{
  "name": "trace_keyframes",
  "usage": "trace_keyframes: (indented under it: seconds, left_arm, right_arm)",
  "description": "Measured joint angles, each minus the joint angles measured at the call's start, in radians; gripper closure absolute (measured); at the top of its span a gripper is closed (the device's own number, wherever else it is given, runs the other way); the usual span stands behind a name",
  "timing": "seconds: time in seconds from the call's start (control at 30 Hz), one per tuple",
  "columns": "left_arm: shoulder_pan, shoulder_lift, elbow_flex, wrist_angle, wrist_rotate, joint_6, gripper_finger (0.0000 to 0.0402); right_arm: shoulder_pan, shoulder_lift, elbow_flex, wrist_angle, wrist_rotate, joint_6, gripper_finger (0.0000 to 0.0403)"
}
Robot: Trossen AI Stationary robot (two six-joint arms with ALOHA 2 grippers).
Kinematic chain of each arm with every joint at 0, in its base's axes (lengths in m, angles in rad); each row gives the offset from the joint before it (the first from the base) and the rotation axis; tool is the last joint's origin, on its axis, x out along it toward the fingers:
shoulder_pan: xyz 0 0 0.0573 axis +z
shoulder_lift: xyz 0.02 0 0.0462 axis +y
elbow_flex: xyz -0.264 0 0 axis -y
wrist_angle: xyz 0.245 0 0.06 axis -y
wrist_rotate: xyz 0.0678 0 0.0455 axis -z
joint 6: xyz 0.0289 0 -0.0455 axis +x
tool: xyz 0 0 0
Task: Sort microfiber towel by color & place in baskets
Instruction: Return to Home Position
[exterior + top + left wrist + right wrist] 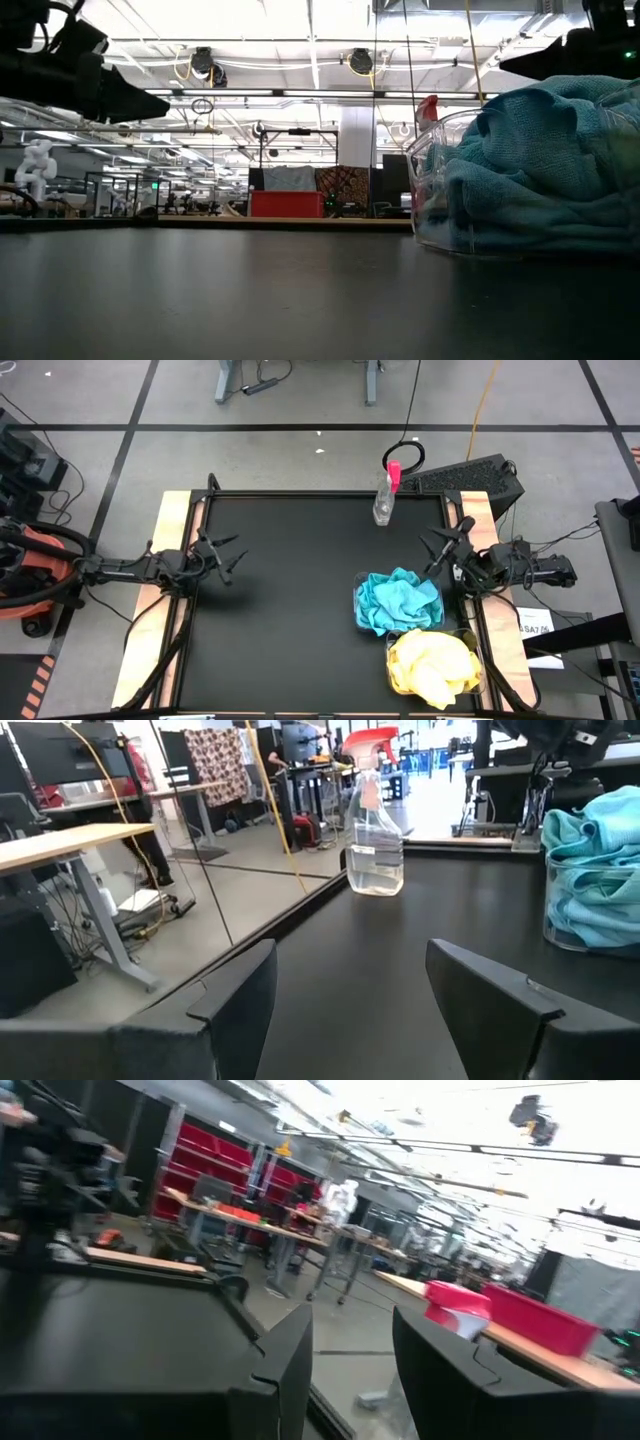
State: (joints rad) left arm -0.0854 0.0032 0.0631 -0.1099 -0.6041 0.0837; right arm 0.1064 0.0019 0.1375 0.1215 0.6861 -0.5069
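Blue microfiber towels (pixel 398 600) are heaped in a clear basket (pixel 432 205) at the table's right. Their tops rise above its rim. Nearer the front edge, yellow towels (pixel 432 665) fill a second clear basket (pixel 477 660). My left gripper (pixel 237 556) hovers open near the table's left edge, pointing level toward the right, with nothing between its fingers (pixel 240 1000). My right gripper (pixel 436 550) hangs open by the right edge, just beyond the blue towels, pointing toward the table's far left. Its fingers (pixel 290 1370) are also empty.
A clear spray bottle with a pink top (pixel 386 495) stands at the table's far edge, right of the middle, also seen as the bottle (pixel 374 840) in the left wrist view. The black tabletop (pixel 290 620) between my left gripper and the baskets is bare.
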Motion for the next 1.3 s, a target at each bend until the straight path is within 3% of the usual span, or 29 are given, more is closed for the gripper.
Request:
trace_keyframes:
  seconds: [0.13, 0.43, 0.7, 0.9, 1.3]
  left_arm:
    - [0.000, 0.000, 0.000, -0.001, -0.002, 0.000, 0.0139]
    - [0.000, 0.000, 0.000, -0.001, -0.003, 0.000, 0.0139]
    - [0.000, 0.000, 0.000, -0.002, -0.008, 0.001, 0.0139]
    - [0.000, 0.000, 0.000, -0.003, -0.008, 0.001, 0.0139]
    - [0.000, 0.000, 0.000, -0.004, -0.008, 0.002, 0.0139]
  right_arm:
    - [0.000, 0.000, 0.000, -0.014, -0.037, 0.017, 0.0271]
    - [0.000, 0.001, 0.000, -0.035, 0.023, 0.171, 0.0271]
    - [0.000, 0.001, 0.000, -0.035, 0.021, 0.187, 0.0271]
    - [0.000, 0.001, 0.000, -0.035, 0.020, 0.350, 0.0270]
    - [0.000, 0.001, 0.000, -0.035, 0.019, 0.364, 0.0270]
